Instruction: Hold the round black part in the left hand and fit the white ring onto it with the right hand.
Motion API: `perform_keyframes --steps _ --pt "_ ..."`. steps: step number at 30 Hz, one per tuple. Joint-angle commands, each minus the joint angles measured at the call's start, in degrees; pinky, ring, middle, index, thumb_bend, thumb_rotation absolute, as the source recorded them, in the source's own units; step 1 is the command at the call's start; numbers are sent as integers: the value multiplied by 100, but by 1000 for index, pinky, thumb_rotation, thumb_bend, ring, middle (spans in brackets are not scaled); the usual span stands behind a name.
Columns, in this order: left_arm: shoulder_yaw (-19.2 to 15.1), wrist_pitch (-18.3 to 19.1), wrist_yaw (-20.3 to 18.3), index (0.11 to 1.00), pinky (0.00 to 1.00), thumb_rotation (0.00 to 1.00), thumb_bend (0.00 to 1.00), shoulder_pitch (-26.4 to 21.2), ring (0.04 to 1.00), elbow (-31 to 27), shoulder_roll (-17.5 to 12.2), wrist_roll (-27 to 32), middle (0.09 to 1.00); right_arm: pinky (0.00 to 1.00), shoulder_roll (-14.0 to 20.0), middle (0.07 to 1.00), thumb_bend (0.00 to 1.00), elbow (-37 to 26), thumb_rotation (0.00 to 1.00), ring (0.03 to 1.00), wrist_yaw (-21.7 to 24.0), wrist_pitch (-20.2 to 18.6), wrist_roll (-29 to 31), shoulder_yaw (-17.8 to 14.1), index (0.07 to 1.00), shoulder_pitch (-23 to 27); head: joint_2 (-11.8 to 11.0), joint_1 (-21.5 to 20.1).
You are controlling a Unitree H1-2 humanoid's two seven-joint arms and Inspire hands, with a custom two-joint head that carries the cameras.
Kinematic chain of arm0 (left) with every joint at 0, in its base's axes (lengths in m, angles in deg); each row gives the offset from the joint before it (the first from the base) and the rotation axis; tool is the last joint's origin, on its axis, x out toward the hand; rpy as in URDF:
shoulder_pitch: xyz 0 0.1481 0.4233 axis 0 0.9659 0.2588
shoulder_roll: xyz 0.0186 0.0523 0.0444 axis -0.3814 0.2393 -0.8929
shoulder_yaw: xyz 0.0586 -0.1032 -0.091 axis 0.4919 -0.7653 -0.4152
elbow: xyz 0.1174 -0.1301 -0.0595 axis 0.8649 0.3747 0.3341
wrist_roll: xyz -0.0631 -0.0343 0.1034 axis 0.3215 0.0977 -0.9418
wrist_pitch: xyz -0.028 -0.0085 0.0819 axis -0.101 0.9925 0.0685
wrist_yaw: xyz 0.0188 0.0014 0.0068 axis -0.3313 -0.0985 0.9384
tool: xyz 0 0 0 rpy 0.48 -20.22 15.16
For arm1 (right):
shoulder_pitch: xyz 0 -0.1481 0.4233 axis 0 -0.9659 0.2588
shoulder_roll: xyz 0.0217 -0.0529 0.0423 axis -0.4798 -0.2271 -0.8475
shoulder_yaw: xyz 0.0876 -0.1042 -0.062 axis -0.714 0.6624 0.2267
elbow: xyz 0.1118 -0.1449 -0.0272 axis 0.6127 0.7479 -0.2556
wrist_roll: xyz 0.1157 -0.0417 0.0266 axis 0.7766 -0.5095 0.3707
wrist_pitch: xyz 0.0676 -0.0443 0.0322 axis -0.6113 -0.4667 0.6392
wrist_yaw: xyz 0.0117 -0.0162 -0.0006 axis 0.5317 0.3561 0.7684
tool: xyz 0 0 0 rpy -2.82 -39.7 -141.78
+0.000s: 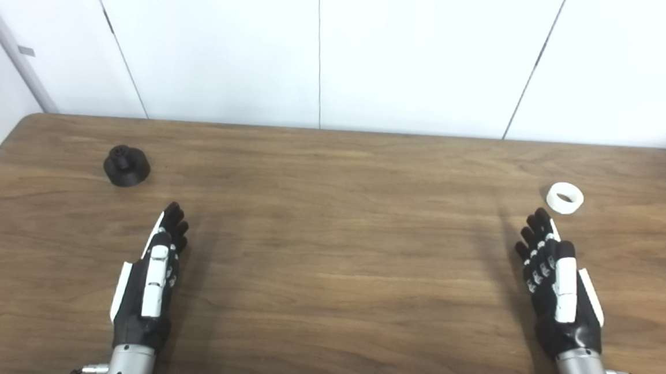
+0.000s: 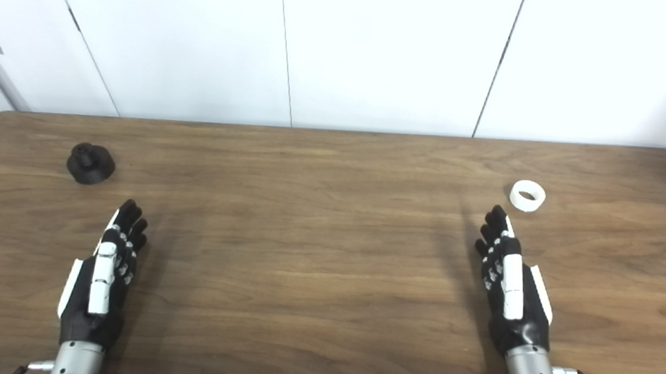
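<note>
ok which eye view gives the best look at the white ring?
Left eye view, marginally: the white ring appears slightly larger there, its hole open to the camera. The right eye view shows the same ring, unblocked, a touch smaller, just past the right hand fingers.

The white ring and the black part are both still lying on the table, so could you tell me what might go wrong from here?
1. The white ring is low and lies flat just past the right hand, whose fingers are extended; a shallow grasp could push it away instead of lifting it.
2. The round black part sits beyond the left hand and off to its left; gripping it over the raised centre might cover the place where the ring probably fits.
</note>
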Motion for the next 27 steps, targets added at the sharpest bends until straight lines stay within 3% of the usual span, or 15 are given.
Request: perform_keyframes --steps 1,21,27 --pt "-10 -62 -16 981 1000 930 391 122 980 112 -55 -12 984 1000 -98 1000 600 74 1000 1000 -45 21 41 26 1000 -73 8 2" --pt "-6 -88 -51 994 1000 925 377 136 988 128 -58 31 995 1000 -116 1000 587 87 1000 1000 -64 65 -13 28 1000 -123 -39 45" --pt "34 -202 -50 987 1000 925 361 139 983 202 -7 -24 993 1000 -79 1000 592 184 1000 1000 -34 149 15 -7 999 -131 -191 380"
